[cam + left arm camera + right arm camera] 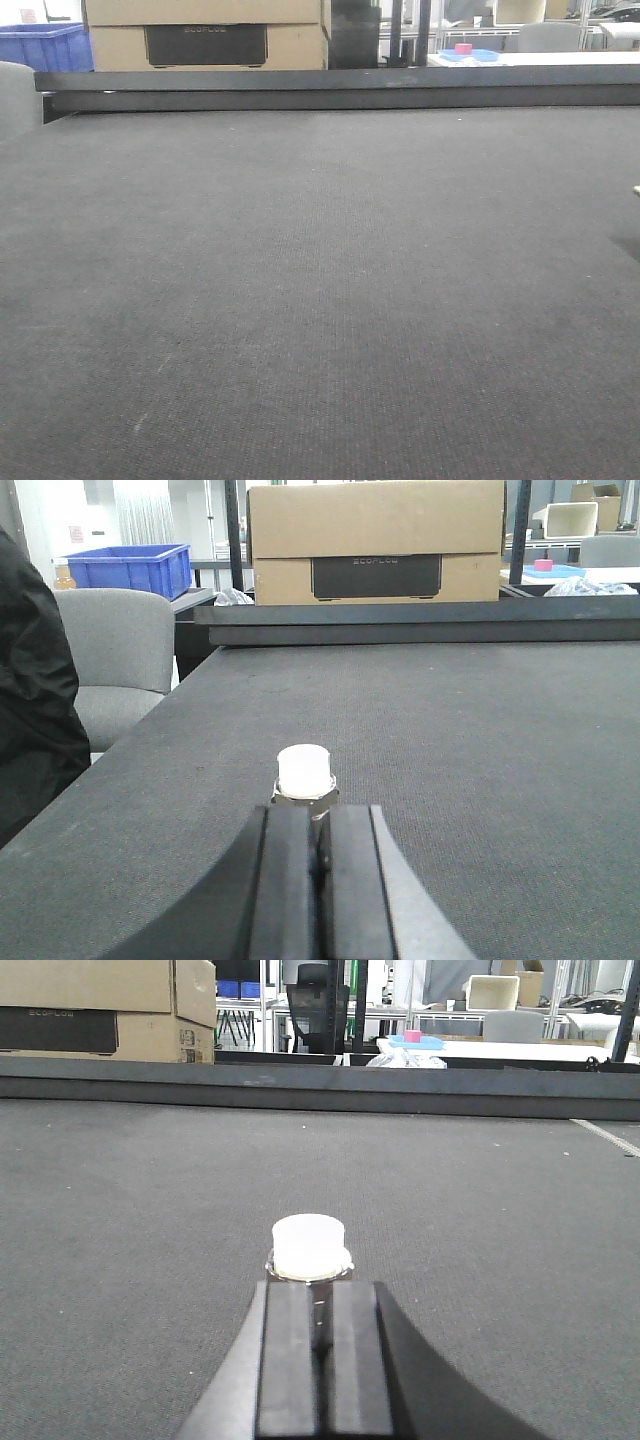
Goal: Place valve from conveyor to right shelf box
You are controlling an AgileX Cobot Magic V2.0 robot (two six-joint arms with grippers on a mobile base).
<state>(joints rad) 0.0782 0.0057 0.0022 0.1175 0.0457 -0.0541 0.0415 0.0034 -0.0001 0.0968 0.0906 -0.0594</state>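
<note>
**Both grippers low over the belt, fingers closed, a white-capped fitting at each tip**

Left gripper (318, 815): the two black fingers (290, 880) lie side by side, pressed together, with only a thin dark slit between them. Right at their far end stands a white-capped fitting (304, 768), upright, with a metal hex collar under the cap. It looks like a valve. I cannot tell whether the tips nip its base or it merely sits against them.

Right gripper (318, 1290): same picture. Its fingers (352, 1360) are pressed together, slit barely open. A second white-capped fitting (308, 1245) stands upright at the tips, with a metal ring below the cap. Grip or plain contact, I cannot tell.

Beneath and beyond both: the conveyor (320, 300), dark grey woven matting, very wide and flat. From the front-facing view neither arm shows, only belt. The black rail (340, 82) runs across its far edge.

Past the rail, left wrist view: a cardboard box (375, 540) with a dark printed panel, a blue crate (130, 568) further left, a grey chair (115, 650) beside the belt's left edge, and a black garment (30, 700) at the frame's left margin.

Past the rail, right wrist view: a black office chair (315, 1010) and a white table (500, 1050) carrying a pink block (412, 1036) on a blue tray (425, 1043).
</note>
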